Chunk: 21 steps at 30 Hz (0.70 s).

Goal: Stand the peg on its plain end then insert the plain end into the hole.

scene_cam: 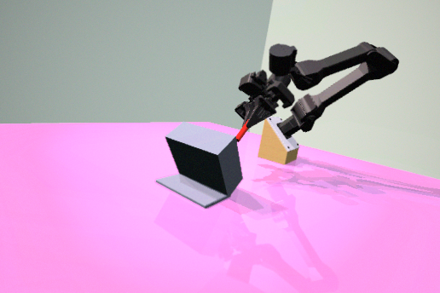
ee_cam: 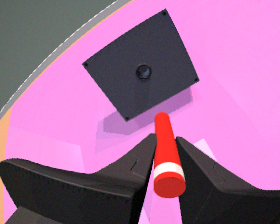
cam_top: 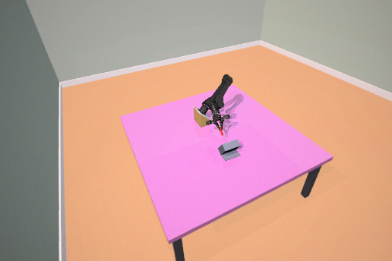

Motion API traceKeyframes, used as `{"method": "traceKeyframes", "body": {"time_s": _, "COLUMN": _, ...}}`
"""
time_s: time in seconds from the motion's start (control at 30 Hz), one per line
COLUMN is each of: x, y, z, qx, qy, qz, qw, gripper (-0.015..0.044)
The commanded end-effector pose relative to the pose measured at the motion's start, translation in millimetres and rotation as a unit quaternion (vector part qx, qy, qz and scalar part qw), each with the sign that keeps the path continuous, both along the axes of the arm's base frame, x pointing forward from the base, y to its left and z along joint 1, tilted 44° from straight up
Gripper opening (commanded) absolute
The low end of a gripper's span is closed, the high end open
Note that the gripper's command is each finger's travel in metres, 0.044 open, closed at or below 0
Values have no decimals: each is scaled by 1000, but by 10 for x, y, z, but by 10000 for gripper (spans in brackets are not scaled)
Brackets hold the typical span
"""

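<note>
The red peg (cam_top: 221, 130) (scene_cam: 242, 132) (ee_cam: 164, 140) is held in the air, tilted, with its plain end pointing away from the gripper. Its white band (ee_cam: 168, 168) is at the end nearer the wrist camera. My gripper (cam_top: 220, 127) (scene_cam: 248, 123) (ee_cam: 164, 140) is shut on the peg. The sloped panel (cam_top: 230, 146) (scene_cam: 230, 167) (ee_cam: 163, 45) stands on the table, beyond the peg's plain end in the wrist view. Its one hole (ee_cam: 143, 72) shows there, up and left of the plain end, with the peg outside it. The exterior view shows the panel from behind, hiding the hole.
The pink table (cam_top: 182, 179) (scene_cam: 85, 218) bears the panel and the arm's tan wedge-shaped base (cam_top: 200, 117) (scene_cam: 275, 148). The panel has a flat foot plate (cam_top: 232, 155) (scene_cam: 192, 190) at its rear. The arm reaches over from its base.
</note>
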<state>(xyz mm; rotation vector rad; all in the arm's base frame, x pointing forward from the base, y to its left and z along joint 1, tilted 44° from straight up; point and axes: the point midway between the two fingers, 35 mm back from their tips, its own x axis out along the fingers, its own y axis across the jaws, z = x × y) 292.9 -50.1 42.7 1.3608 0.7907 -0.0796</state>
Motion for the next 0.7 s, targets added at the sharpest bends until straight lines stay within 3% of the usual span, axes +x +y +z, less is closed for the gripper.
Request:
{"method": "traceKeyframes", "body": {"time_s": 0.0, "x": -10, "y": -8, "z": -13, "qx": 8, "qy": -4, "qz": -10, "qw": 1000, "gripper": 0}}
{"method": "traceKeyframes", "body": {"time_s": 0.67, "x": 121, "y": -44, "z": -46, "qx": 16, "qy": -19, "qz": -35, "qw": 999, "gripper": 0}}
